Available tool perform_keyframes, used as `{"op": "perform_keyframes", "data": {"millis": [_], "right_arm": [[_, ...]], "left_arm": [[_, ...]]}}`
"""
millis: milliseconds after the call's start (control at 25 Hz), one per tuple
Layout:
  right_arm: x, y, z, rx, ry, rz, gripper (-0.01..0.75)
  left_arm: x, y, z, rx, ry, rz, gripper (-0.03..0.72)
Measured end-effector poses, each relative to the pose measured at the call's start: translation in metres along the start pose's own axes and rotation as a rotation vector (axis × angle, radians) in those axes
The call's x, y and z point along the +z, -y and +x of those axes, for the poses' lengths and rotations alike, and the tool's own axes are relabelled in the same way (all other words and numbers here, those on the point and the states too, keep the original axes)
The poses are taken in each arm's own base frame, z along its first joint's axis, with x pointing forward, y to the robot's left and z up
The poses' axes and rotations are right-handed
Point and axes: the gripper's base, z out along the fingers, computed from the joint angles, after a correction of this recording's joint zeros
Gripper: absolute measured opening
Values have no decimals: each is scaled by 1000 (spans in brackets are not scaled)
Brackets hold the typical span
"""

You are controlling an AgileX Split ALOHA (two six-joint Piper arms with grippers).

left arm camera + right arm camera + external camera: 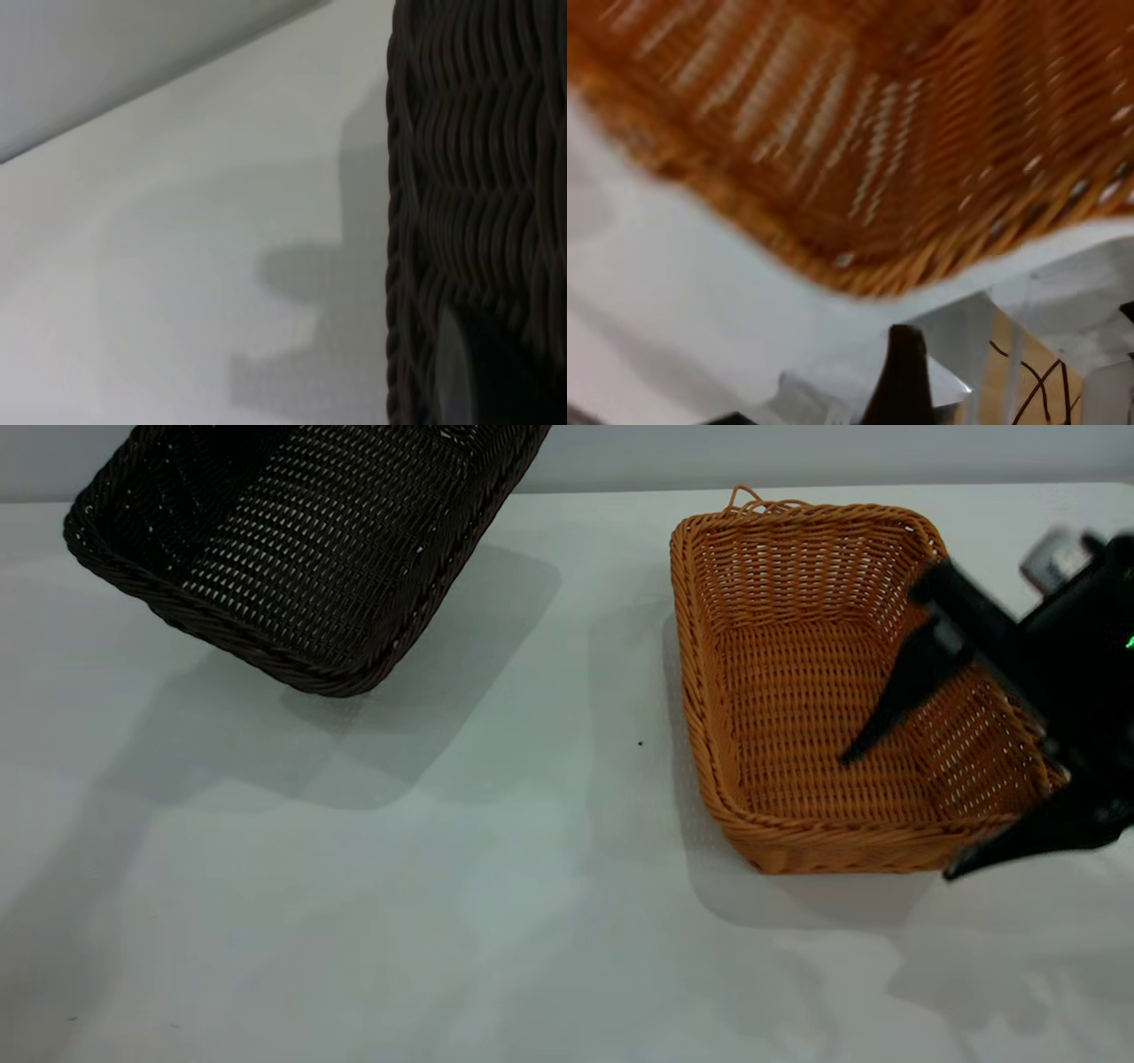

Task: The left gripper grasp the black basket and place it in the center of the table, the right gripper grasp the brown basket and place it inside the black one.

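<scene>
Black basket [301,549] hanging tilted above the worktop [443,921], left gripper closed on it, right gripper [912,815] spreading wide astride the brown basket's [797,691] side wall, bare worktop between baskets

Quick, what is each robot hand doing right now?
Left hand: gripping the dark woven wicker basket, which hangs tilted above the white table.
Right hand: open, straddling the orange-tan woven wicker basket wall.
</scene>
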Motion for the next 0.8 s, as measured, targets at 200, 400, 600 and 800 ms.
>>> {"op": "perform_keyframes", "data": {"millis": [200, 400, 600, 800], "right_arm": [[23, 4, -20, 46, 32, 51, 565], [31, -5, -39, 27, 101, 51, 462], [27, -10, -58, -20, 186, 40, 142], [3, -5, -90, -110, 215, 3, 67]], "left_arm": [[0, 0, 0, 9, 0, 0, 78], [0, 0, 0, 17, 0, 0, 78], [0, 0, 0, 48, 1, 0, 78], [0, 0, 0, 162, 5, -2, 78]]}}
